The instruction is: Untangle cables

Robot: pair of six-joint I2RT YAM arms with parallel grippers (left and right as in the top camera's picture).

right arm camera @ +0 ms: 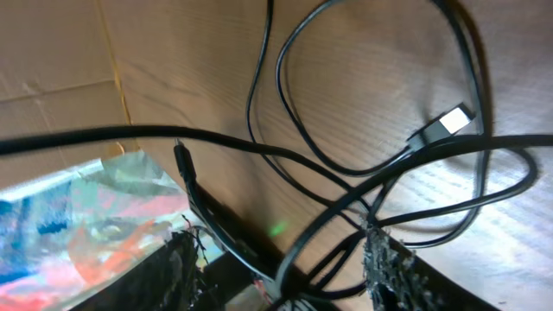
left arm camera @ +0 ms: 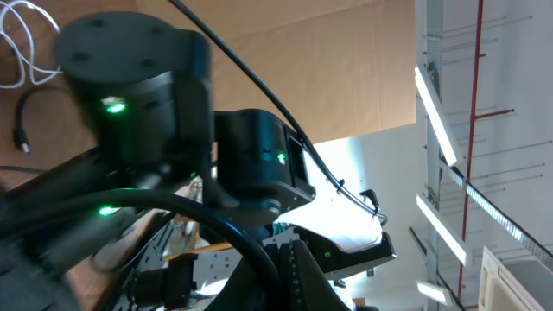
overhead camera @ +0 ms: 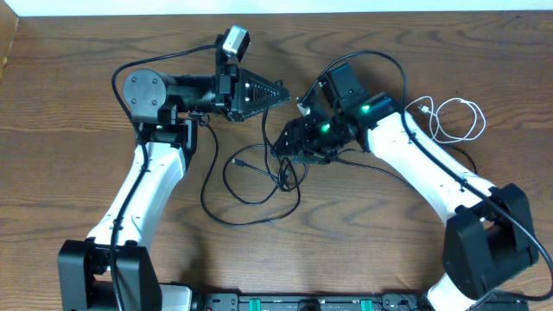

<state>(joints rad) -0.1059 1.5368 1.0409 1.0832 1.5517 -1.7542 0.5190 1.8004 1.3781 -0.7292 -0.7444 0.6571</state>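
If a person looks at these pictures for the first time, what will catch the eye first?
First come the two white-and-black arms, the left arm and the right arm, reaching toward each other over the middle of the wooden table. Just below where they meet, the black cables lie in loose, crossing loops. A white cable lies coiled apart, beside the right arm.

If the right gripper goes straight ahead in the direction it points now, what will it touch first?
Most likely the black cables, which cross just ahead of the right gripper on the table. One strand seems to run between its open jaws. Depth is hard to judge here.
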